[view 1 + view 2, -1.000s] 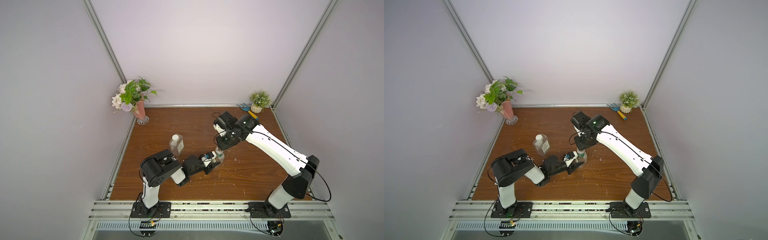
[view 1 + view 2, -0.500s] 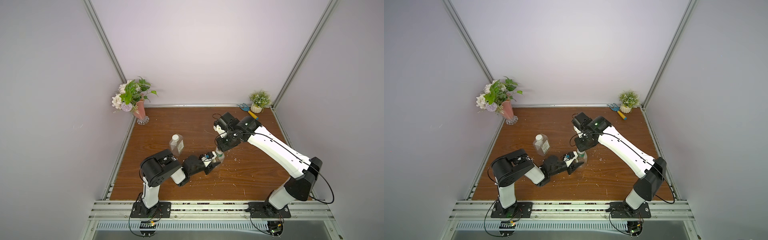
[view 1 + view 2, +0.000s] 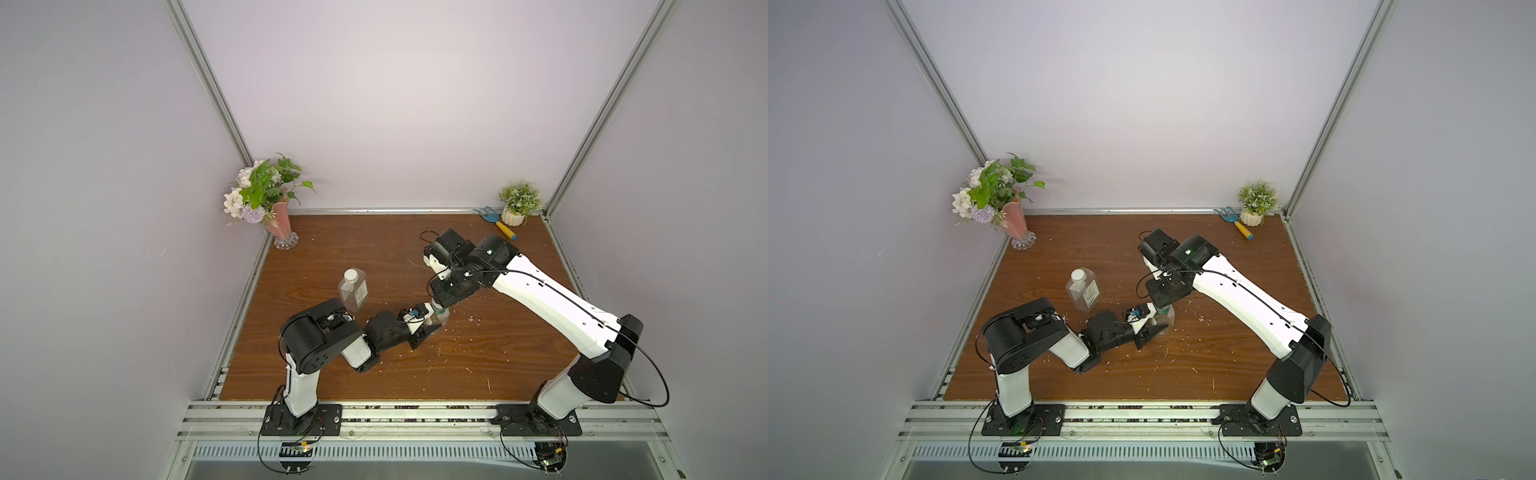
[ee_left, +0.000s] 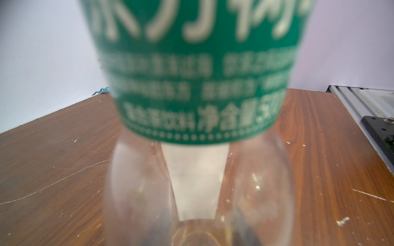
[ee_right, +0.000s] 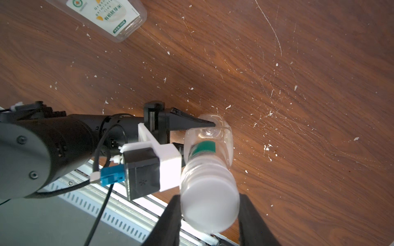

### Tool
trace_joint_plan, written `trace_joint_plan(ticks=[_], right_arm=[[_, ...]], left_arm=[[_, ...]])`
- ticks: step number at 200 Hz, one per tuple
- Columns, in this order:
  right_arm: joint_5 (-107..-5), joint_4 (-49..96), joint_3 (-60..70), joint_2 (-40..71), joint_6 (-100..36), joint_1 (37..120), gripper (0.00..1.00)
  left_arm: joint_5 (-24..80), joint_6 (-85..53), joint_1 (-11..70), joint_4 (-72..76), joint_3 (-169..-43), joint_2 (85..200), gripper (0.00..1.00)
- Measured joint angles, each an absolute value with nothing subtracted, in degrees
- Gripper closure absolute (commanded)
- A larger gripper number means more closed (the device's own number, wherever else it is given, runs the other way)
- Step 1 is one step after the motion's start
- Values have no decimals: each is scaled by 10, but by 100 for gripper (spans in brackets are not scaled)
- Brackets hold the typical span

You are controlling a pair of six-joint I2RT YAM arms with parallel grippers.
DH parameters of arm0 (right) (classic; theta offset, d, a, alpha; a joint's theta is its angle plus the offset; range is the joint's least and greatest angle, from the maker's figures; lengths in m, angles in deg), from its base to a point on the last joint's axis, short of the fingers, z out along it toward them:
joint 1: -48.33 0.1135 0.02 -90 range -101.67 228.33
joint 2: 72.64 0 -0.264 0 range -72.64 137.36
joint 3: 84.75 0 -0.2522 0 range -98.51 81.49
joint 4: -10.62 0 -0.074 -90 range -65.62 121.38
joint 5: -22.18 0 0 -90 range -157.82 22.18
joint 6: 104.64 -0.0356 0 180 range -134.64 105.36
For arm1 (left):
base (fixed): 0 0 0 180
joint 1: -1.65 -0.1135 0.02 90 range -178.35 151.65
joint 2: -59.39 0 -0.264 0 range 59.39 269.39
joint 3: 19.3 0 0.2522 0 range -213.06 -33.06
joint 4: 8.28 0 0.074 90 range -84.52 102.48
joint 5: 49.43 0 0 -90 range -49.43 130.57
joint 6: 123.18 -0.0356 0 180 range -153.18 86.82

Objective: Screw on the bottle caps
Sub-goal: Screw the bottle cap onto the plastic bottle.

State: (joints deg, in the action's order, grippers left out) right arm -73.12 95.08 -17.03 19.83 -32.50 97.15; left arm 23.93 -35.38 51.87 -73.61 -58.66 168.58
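Observation:
A round clear bottle (image 3: 441,321) (image 3: 1165,321) with a green label stands upright on the wooden table. My left gripper (image 3: 432,329) (image 5: 193,135) is shut on its lower body, which fills the left wrist view (image 4: 198,85). A white bottle cap (image 5: 210,204) sits on its neck. From above, my right gripper (image 5: 210,215) (image 3: 438,306) is shut on that cap, a black finger (image 5: 170,219) at each side. To the left stands the squarish bottle (image 3: 353,293) (image 3: 1084,294) (image 5: 110,17), alone, with its white cap (image 3: 351,274) on top.
A pink flower vase (image 3: 277,222) stands at the back left corner. A small potted plant (image 3: 517,203) and a blue and yellow garden fork (image 3: 498,223) are at the back right. An aluminium rail (image 3: 395,411) runs along the table's front edge.
The right arm's elbow has swung slightly to the right while its gripper stays over the round bottle. The left arm and both bottles have not moved.

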Motion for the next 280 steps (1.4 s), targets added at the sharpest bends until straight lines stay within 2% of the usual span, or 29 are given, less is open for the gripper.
trace_joint_plan(ticks=[280], right_arm=[[-724, 970, -186, 212, -321, 981, 64]], left_arm=[[239, -354, 519, -735, -587, 1686, 59]])
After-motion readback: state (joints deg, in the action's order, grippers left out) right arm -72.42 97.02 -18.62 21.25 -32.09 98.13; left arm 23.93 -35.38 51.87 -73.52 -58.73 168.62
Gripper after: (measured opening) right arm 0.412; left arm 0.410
